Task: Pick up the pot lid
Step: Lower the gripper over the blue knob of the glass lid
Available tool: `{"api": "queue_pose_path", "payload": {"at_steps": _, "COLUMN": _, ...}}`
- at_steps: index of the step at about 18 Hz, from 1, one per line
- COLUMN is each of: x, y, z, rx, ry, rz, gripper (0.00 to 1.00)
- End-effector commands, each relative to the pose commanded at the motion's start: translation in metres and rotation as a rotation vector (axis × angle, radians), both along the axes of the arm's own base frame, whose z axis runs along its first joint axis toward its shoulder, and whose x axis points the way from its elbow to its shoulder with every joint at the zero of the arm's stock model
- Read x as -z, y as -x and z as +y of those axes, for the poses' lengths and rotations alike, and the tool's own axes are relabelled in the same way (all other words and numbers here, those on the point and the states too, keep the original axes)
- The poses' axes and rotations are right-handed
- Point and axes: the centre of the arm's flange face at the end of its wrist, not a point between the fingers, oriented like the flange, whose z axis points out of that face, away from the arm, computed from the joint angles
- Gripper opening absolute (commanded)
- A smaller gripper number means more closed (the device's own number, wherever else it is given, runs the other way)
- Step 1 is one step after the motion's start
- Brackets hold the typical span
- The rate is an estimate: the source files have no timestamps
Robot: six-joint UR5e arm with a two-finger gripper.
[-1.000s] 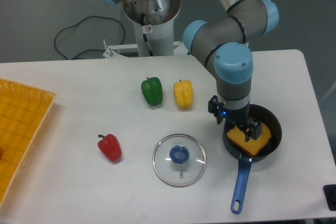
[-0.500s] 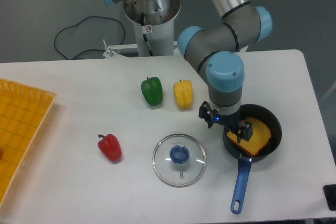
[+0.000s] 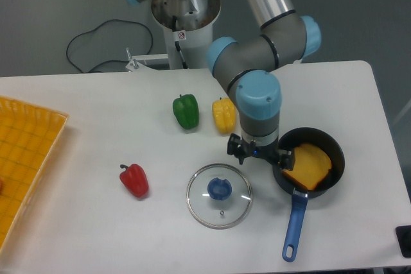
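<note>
- Low in the middle of the frame, your pot lid [image 3: 204, 206] sits with its blue knob [image 3: 219, 188] up.
- Up and right, your gripper [image 3: 261, 154] looks spread apart, holding nothing.
- Your step looks like reaching; next, go left, down around the knob, then squeeze.

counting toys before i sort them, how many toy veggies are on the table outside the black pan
3: a green one at the back, a yellow one beside it, a red one left of the pot lid. The arm may hide more.
</note>
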Motion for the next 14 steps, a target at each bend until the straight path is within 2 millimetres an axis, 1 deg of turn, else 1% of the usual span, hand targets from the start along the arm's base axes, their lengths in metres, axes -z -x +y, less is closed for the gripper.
{"api": "queue_pose_path", "payload": {"at_steps": 2, "x": 0.009, "y": -0.006, "z": 0.011, "rx": 0.02, "ry": 0.001, "rz": 0.013, "gripper": 1.0}}
{"api": "queue_pose_path", "payload": {"at_steps": 4, "x": 0.009, "y": -0.005, "z": 0.013, "rx": 0.037, "ry": 0.015, "rz": 0.016, "gripper": 1.0}}
{"api": "queue_pose_path", "payload": {"at_steps": 8, "x": 0.012, "y": -0.014, "z": 0.023, "rx": 0.072, "ry": 0.012, "rz": 0.011, "gripper": 1.0}}
{"api": "queue_pose_path", "payload": {"at_steps": 11, "x": 0.026, "y": -0.024, "z": 0.034, "rx": 0.093, "ry": 0.026, "rz": -0.004, "gripper": 1.0}}
{"api": "queue_pose_path", "payload": {"at_steps": 14, "x": 0.035, "y": -0.027, "z": 0.038, "rx": 0.098, "ry": 0.004, "rz": -0.042, "gripper": 1.0}}
